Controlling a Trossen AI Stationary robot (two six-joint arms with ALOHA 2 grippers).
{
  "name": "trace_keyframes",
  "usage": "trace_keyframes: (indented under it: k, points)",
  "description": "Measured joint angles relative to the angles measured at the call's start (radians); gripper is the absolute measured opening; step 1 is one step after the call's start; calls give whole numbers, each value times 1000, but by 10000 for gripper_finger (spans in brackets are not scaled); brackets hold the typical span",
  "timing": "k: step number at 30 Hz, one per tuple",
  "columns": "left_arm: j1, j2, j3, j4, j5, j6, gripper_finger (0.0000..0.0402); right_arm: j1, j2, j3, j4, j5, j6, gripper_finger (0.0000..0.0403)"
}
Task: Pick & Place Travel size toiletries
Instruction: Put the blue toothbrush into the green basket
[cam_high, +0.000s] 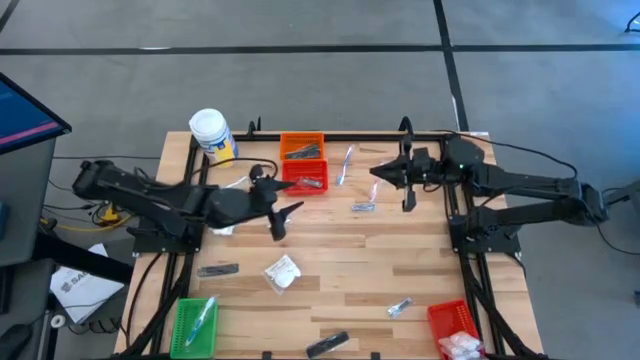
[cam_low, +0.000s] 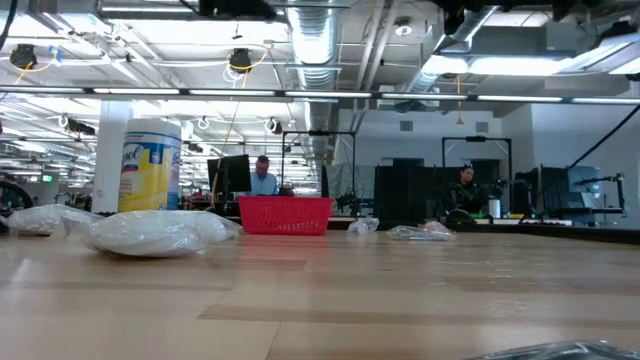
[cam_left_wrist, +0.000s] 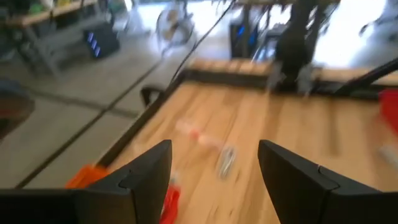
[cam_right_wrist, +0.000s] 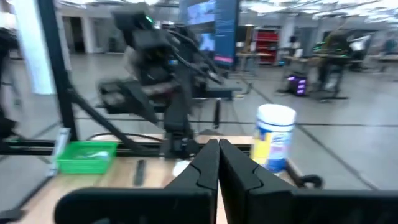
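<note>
The travel size toiletries lie scattered on the wooden table: a white packet (cam_high: 282, 272), dark tubes (cam_high: 218, 269) (cam_high: 328, 344), foil sachets (cam_high: 363, 207) (cam_high: 400, 307) and a clear stick (cam_high: 346, 163). My left gripper (cam_high: 288, 218) (cam_left_wrist: 214, 158) hovers open above the table's middle left with nothing between its fingers; a foil sachet (cam_left_wrist: 226, 160) lies on the table beyond them. My right gripper (cam_high: 378, 172) (cam_right_wrist: 217, 165) is shut and empty, held level above the table's far right, pointing toward the left edge.
An orange basket (cam_high: 302, 148) and a red basket (cam_high: 308, 178) stand at the far middle and hold small items. A green basket (cam_high: 195, 322) sits near left, another red basket (cam_high: 455, 325) with white packets near right. A white jar (cam_high: 212, 135) stands far left.
</note>
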Motion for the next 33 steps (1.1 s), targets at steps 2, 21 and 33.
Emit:
trace_keyframes:
  k: [2, 21, 33]
  points:
    - [19, 17, 0, -70, -3, -58, 231, -4, 0, 0, 0, -36, 15, 0]
    - [60, 229, 1, -131, 107, -223, 231, 73, -15, 1, 0, -44, 122, 91]
    - [154, 239, 0, -240, 184, -224, 231, 85, -14, 1, 3, -44, 133, 203]
